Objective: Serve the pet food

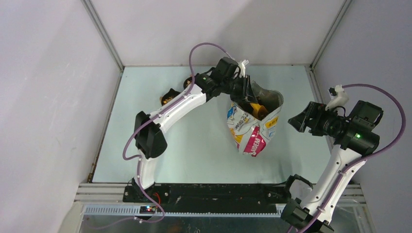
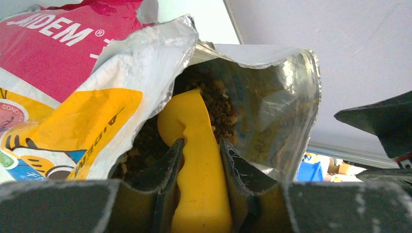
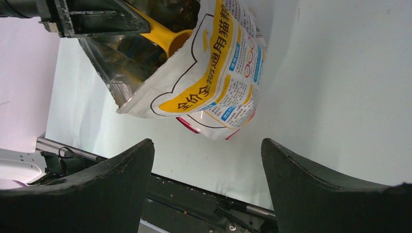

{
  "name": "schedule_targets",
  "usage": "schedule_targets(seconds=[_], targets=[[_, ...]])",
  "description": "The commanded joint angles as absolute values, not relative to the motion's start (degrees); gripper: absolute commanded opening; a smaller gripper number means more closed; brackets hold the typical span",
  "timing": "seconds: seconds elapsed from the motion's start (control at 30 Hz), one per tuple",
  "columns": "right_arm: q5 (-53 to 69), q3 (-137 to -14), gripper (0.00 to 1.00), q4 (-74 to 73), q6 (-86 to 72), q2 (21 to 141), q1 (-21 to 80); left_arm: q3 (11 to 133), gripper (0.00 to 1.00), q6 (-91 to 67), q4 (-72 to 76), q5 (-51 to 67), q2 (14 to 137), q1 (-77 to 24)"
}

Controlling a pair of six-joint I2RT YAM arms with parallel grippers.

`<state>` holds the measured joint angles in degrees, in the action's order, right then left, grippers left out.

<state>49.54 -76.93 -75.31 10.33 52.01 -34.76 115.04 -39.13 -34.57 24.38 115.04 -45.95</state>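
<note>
The printed bag (image 1: 255, 127) stands open on the table, its mouth toward the back. Brown pet food (image 2: 219, 99) fills its foil inside. My left gripper (image 1: 245, 93) reaches into the mouth from the left and is shut on the handle of the yellow-orange scoop (image 2: 197, 145), whose bowl is dug into the kibble. In the right wrist view the scoop (image 3: 167, 36) pokes into the bag (image 3: 214, 73) from above. My right gripper (image 1: 297, 121) hovers to the right of the bag, apart from it. Its jaws stand wide open and empty (image 3: 206, 143).
Two dark brown-and-gold objects (image 1: 169, 96) sit at the back left, partly hidden behind the left arm. Pale walls close in the table (image 1: 145, 145) on three sides. A black rail (image 1: 204, 188) runs along the near edge.
</note>
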Motion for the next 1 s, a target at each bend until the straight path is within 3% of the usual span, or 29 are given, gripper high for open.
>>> schedule_targets(seconds=[0.0, 0.33, 0.57, 0.97], targets=[[48.68, -76.66, 0.83, -74.37, 11.10, 52.07, -35.51, 115.02, 0.00, -43.62, -31.09, 31.98, 110.34, -44.84], [44.67, -76.48, 0.83, -75.24, 13.79, 52.82, -35.68, 111.58, 0.00, -44.66, -28.02, 36.38, 106.33, -40.49], [41.82, -75.60, 0.83, -74.66, 14.58, 52.42, -36.01, 97.84, 0.00, -54.62, -14.34, 40.56, 100.15, -36.32], [40.50, -73.67, 0.83, -73.92, 14.58, 52.86, -37.14, 86.70, 0.00, -73.51, 5.99, 45.85, 97.91, -29.01]])
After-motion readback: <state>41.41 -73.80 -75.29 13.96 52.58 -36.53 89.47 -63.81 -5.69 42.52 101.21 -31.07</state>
